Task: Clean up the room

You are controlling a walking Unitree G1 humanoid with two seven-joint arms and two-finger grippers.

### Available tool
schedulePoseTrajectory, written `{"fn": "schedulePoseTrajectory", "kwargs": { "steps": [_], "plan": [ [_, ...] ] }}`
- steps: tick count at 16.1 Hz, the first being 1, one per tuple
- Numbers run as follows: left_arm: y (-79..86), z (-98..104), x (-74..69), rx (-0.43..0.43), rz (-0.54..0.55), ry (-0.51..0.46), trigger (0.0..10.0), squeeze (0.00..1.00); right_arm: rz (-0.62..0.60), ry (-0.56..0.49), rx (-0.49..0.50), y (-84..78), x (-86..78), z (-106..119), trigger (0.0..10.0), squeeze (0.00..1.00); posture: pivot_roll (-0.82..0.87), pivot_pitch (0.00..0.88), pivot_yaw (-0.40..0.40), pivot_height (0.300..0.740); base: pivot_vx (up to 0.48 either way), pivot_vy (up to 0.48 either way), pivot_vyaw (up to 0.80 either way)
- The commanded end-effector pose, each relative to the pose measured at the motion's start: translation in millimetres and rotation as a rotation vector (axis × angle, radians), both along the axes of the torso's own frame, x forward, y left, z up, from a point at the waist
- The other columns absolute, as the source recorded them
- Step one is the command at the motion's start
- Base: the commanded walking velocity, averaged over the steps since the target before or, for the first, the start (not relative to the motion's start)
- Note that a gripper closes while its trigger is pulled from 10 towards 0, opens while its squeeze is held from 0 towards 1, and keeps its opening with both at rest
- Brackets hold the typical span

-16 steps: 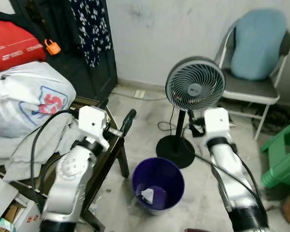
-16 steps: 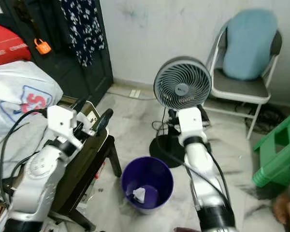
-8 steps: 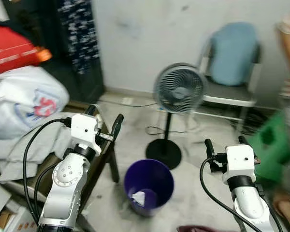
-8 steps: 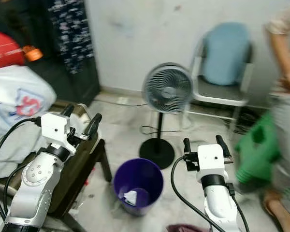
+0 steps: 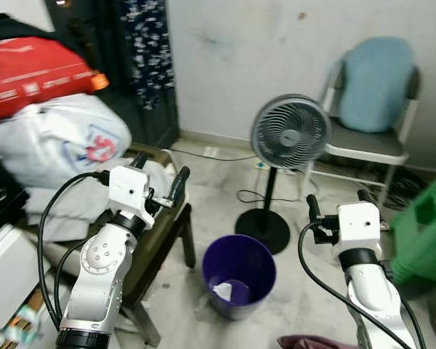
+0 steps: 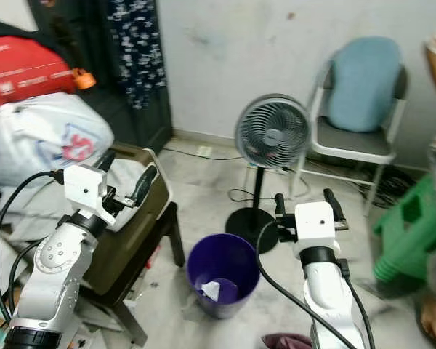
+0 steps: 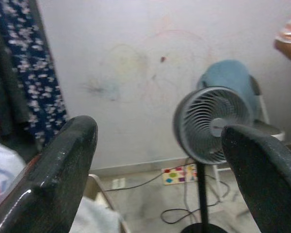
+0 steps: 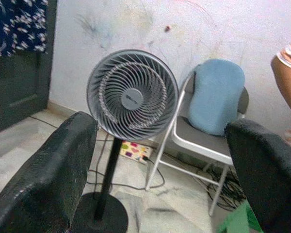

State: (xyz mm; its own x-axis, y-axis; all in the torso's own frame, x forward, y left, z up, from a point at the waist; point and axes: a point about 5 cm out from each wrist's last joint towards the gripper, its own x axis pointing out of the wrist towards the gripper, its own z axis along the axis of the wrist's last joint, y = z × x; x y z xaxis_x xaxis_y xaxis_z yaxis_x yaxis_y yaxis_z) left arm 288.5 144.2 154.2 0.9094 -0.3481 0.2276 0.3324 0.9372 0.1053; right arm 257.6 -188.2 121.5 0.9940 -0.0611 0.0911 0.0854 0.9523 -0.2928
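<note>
- Setting: a cluttered room with a pale, mottled stone floor [image 5: 203, 182] and a scuffed light wall [image 5: 261, 51] at the far side.
- Nearest, low down: a dark reddish cloth [image 5: 309, 342] lies on the floor just beside the right arm.
- Purple waste bin [image 5: 239, 275]: a round, open-topped plastic bucket, standing upright on the floor between the two arms; a crumpled white scrap of paper [image 5: 222, 291] lies at its bottom.
- Left gripper [image 5: 160, 178]: raised over a dark stool [image 5: 163, 240] draped with grey cloth, its two black fingers spread apart with nothing between them.
- Right gripper [image 5: 337, 206]: held to the right of the bin, above the floor, fingers likewise spread wide and empty.
- Left of the stool: a heap of bags, a white sack with a red and blue print [image 5: 62, 138] below a red case [image 5: 36, 73].
- Middle distance: a grey pedestal fan [image 5: 289, 133] on a black round base, its cord trailing on the floor behind the bin.
- Right edge: a green plastic stool [image 5: 425, 233], blurred.
- Farthest: a metal folding chair [image 5: 370, 145] with a pale blue cushion [image 5: 378, 76] against the wall, and a dark wardrobe door with a patterned blue garment [image 5: 149, 51] hanging on it.
- A person's arm [image 8: 287, 77] shows beside the chair in the right wrist view.
</note>
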Motion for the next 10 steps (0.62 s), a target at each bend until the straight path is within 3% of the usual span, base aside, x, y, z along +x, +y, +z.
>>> {"fn": "schedulePoseTrajectory", "kwargs": {
  "steps": [1,5,8,10],
  "plan": [
    [-0.2,0,0.5,0.006,-0.006,-0.003,10.0,0.0,0.011,-0.006,-0.008,0.1,4.0,2,10.0,0.0,-0.1,0.0,0.035,0.74,0.0,0.0,0.0],
    [2.5,-4,-1.7,0.001,0.0,0.003,10.0,0.0,0.035,-0.014,-0.026,4.8,10.5,5,10.0,0.0,-0.09,0.0,0.027,0.74,0.0,0.0,0.0],
    [-6.8,-8,-2.6,-0.009,-0.037,0.018,10.0,0.0,0.039,-0.027,-0.058,4.3,14.4,8,10.0,0.0,-0.11,0.0,0.042,0.74,0.0,0.0,0.0],
    [-9.0,-3,-0.4,-0.013,-0.059,0.003,10.0,0.0,0.029,-0.03,-0.047,4.6,15.7,8,10.0,0.0,-0.12,0.0,0.048,0.74,0.0,0.0,0.52]
  ]
}}
